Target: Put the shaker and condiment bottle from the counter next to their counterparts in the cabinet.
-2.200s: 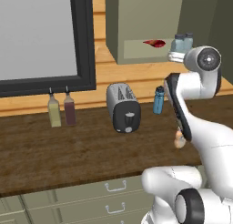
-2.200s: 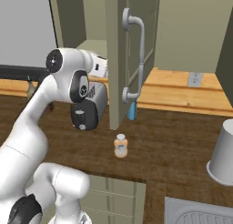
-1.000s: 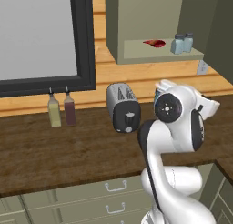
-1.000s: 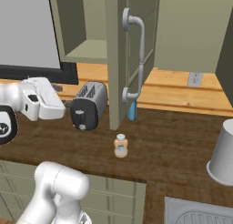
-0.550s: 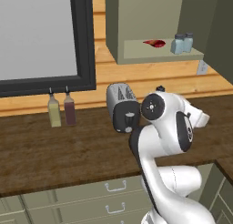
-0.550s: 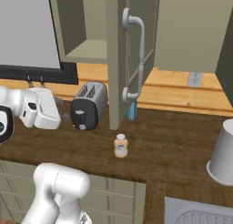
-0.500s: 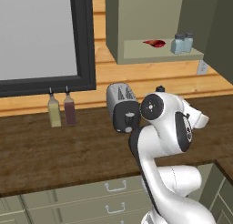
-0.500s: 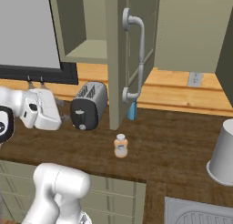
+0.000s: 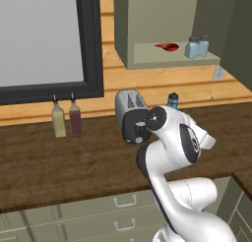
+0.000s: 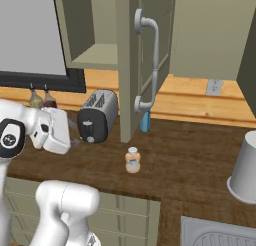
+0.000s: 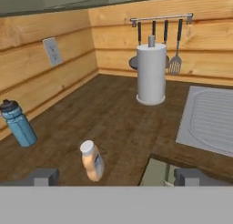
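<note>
**Bottle on counter, two shakers on shelf**

Condiment bottle upright on dark wood counter, out in front of cabinet door, well apart from toaster. Same bottle low in hand view, between the two finger tips, touching neither. Gripper wide open, nothing held; fingertips far apart at bottom of view.

Cabinet open. On pale shelf: two shakers side by side at right end, just beside each other, red item to their left, apart from them.

Blue bottle with black cap standing near wall, left of condiment bottle in hand view; also just beside door's lower edge. Paper towel roll upright near sink. Utensils hanging on rail behind roll. Yellow and dark-red bottles under window frame, left of toaster. Drawers below counter.
</note>
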